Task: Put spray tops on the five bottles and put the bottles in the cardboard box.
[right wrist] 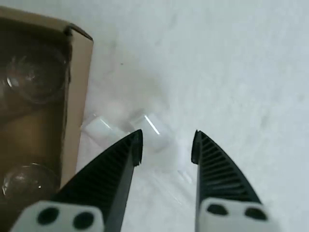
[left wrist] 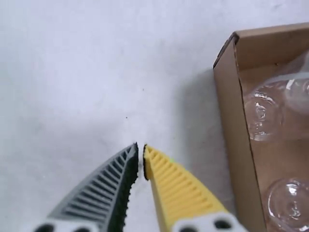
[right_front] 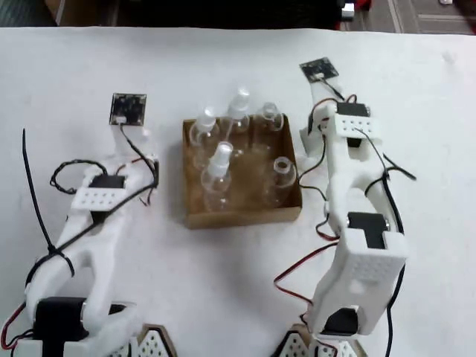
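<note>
Leftmost, the left gripper [left wrist: 141,157] hangs over bare table [left wrist: 72,72] just beside the cardboard box [right_front: 238,216]. Its grey and yellow fingers are pressed together tip to tip, with nothing between them.

At centre, the five bottles [right_front: 220,178] stand upright inside the box, long axes vertical and necks pointing up. Three appear to carry tops. Two along the box's right wall, one bottle [right_front: 281,178] nearer the arms' bases and the other [right_front: 266,123] farther off, show open necks. We judge these clear bottles to be thin-walled, light and empty, hence easily tipped or squeezed out of shape. The body below the shoulder offers the steadiest hold.

At right, the right gripper [right wrist: 166,145] is poised low over the table outside the box's right wall, its black fingers spread apart. A loose spray top [right wrist: 150,126] lies on its side on the table just ahead of the fingertips and close to that wall. Its long axis is flat on the table and seems to run outward from the wall. We cannot tell which end is the nozzle. We expect it to be small, light, rigid and smooth, and therefore liable to skid or roll under a glancing touch. A pinch across its cylindrical body, square to the long axis, looks safest.
</note>
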Motion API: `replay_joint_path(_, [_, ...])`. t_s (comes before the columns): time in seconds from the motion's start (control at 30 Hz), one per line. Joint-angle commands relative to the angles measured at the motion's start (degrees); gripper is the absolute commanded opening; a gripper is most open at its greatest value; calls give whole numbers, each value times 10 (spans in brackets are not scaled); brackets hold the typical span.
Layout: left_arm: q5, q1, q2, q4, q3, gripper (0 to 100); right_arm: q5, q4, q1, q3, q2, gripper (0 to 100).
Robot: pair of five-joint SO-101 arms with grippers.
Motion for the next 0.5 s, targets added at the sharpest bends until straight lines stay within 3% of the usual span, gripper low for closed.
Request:
replay_joint_path(0.0, [6,-2,-2,-17,-11,24,47,2,-2,-18,9,152])
replay_joint_path(0.47, [6,-2,-2,-17,-10,24,73,-28,0,-24,80,136])
